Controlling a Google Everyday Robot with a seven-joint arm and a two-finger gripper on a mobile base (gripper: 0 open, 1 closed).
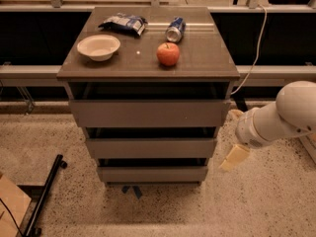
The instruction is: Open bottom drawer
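The arm (pixel 296 107) enters from the right edge at mid-height, a thick, white, rounded link; it slopes down and to the left, narrowing toward the wrist (pixel 254 130); the wrist is a white cylinder with a darker ring at its end, tilted downward; a small pale piece shows at its upper left side; the gripper (pixel 235 157) hangs from the wrist, pale yellow, pointing down and to the left; it is in the lower right of the view, the lowest part of the arm, hanging free in the air.
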